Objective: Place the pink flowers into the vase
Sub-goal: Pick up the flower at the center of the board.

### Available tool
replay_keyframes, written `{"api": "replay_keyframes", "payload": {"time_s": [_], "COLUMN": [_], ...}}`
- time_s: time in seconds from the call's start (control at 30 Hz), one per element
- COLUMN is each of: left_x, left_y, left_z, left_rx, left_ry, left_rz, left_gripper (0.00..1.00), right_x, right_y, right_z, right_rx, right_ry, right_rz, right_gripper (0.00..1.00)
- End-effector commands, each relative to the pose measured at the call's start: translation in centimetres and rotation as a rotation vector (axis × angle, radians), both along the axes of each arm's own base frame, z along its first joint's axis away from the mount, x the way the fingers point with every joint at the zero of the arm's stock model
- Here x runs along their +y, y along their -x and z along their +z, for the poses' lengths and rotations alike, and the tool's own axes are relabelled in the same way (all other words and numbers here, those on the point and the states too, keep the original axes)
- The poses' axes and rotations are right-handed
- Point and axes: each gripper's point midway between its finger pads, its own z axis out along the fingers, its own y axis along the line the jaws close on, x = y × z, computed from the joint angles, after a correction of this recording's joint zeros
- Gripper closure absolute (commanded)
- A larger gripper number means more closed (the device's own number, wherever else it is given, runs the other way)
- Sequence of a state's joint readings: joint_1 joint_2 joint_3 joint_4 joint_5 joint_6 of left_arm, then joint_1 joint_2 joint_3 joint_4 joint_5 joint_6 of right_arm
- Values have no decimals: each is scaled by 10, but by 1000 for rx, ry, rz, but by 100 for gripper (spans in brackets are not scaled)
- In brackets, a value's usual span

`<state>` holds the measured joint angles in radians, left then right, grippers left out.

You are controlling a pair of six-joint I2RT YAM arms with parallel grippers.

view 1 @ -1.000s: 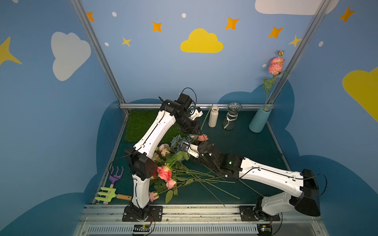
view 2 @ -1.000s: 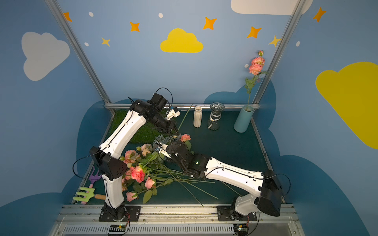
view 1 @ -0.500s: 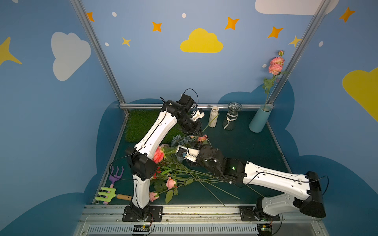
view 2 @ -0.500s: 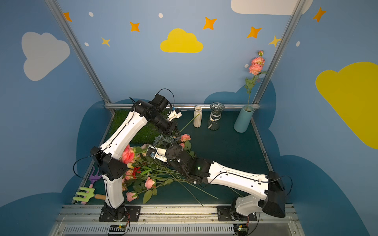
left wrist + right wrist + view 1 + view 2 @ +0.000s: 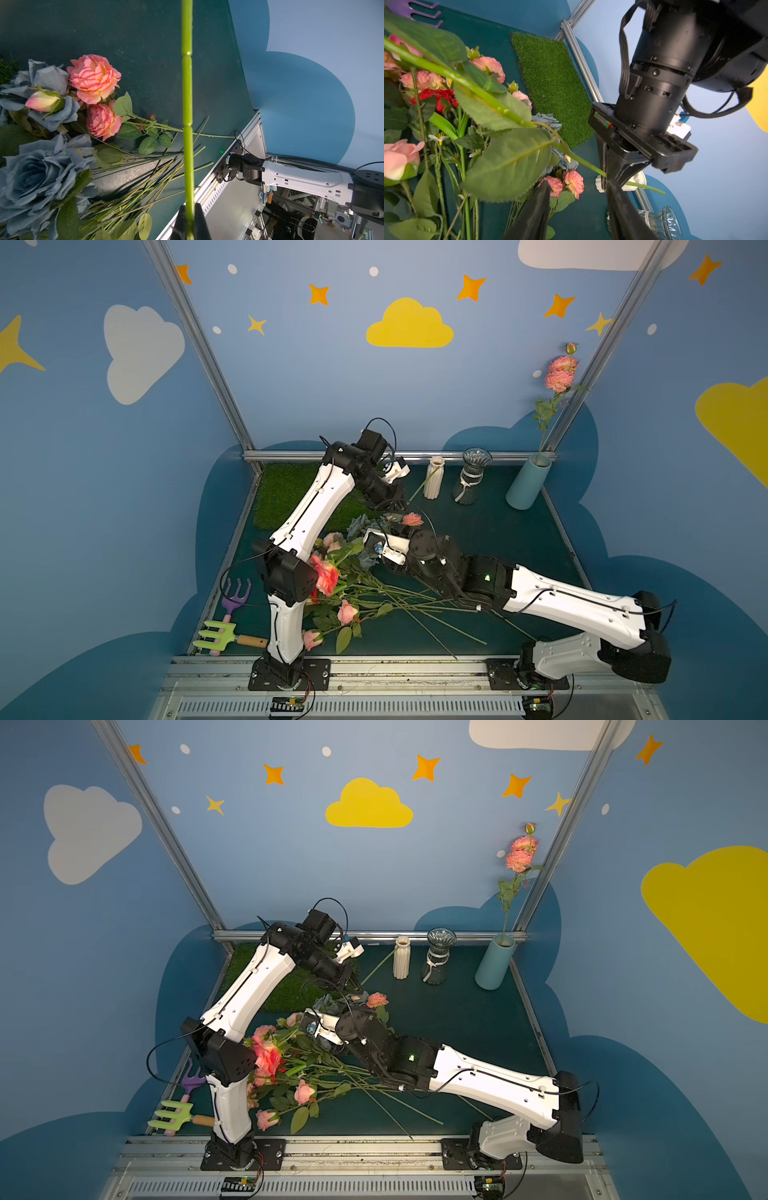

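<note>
Most of the pink flowers (image 5: 347,611) lie in a tangled heap on the table (image 5: 498,539), on the near side by the left arm's base, mixed with grey-blue roses (image 5: 41,172). One pink spray (image 5: 561,373) already stands in the blue vase (image 5: 528,485) at the back right corner, so I'd call the job barely begun.

The left gripper (image 5: 395,504) is pinched tight on a green stem (image 5: 187,83), held up near the back with its bare end pointing towards the white vase (image 5: 433,483). The right gripper (image 5: 578,182) hangs close by over the heap, fingers apart and nothing between them.

What's left, I reckon, is to carry this stem across to the blue vase, then the rest of the heap. The way runs past the white vase and the glass vase (image 5: 471,481), both likely easy to knock. To the right of the heap the table is open, but the blue vase sits hard in the corner by the frame post (image 5: 611,323).
</note>
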<state>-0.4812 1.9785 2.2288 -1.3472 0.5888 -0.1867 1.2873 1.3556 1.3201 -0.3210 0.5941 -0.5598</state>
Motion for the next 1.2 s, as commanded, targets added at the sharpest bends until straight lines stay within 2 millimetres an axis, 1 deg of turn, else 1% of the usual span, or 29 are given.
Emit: {"api": "replay_keyframes", "payload": {"time_s": [0.0, 0.1, 0.23, 0.43, 0.57, 0.67, 0.73, 0.8, 0.9, 1.17], "left_x": [-1, -3, -6, -9, -7, -4, -3, -3, -4, -4], "left_y": [11, 14, 16, 19, 15, 12, 11, 11, 12, 16], "left_z": [13, 15, 13, 9, 4, 7, 7, 7, 7, 10], "left_rx": [-6, -14, -10, -9, -6, -12, -10, -9, -7, -17], "left_ry": [23, 24, 20, 7, -10, -5, -4, -4, -1, -2], "left_rz": [-19, -27, -34, -47, -35, -26, -18, -20, -24, -30], "left_gripper": [98, 98, 98, 98, 98, 98, 98, 98, 98, 98], "right_x": [-2, 3, 12, 23, 19, 4, -6, -9, -8, 5], "right_y": [-3, -8, -8, -15, -14, -11, -7, -4, -2, -11], "right_z": [3, -5, -2, -4, 1, 4, 10, 17, 19, 0], "right_rx": [-3, -3, -8, -34, -53, -38, -37, -31, -27, 11], "right_ry": [24, 40, 19, 31, 17, 14, -2, -32, -36, 6], "right_rz": [-16, -23, 1, 3, -2, -15, -18, -6, 4, 10], "right_gripper": [53, 53, 53, 53, 54, 54, 54, 54, 53, 53]}}
